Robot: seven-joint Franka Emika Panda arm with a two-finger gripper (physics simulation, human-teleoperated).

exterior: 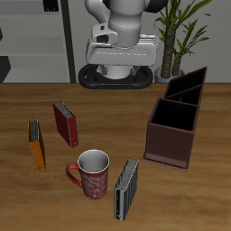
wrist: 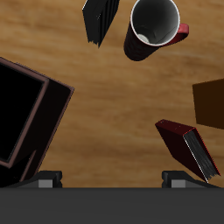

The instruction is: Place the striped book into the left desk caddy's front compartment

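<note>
Starting out, the hand (wrist: 112, 179) hangs empty, opening unclear, and must reach the striped book (exterior: 127, 189) near the tabletop's (exterior: 117, 113) front edge.

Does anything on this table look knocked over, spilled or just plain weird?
Nothing spilled or broken. The striped book, red book and orange book stand on edge, scattered apart at different angles instead of lying flat. The mug is upright and looks empty. The desk caddy sits angled to the table's edge.

A simulated office or study: a wooden desk surface (exterior: 27, 99) carries books, a mug (exterior: 90, 173) and a desk caddy (exterior: 176, 117); a potted plant (exterior: 185, 27) stands far behind.
</note>
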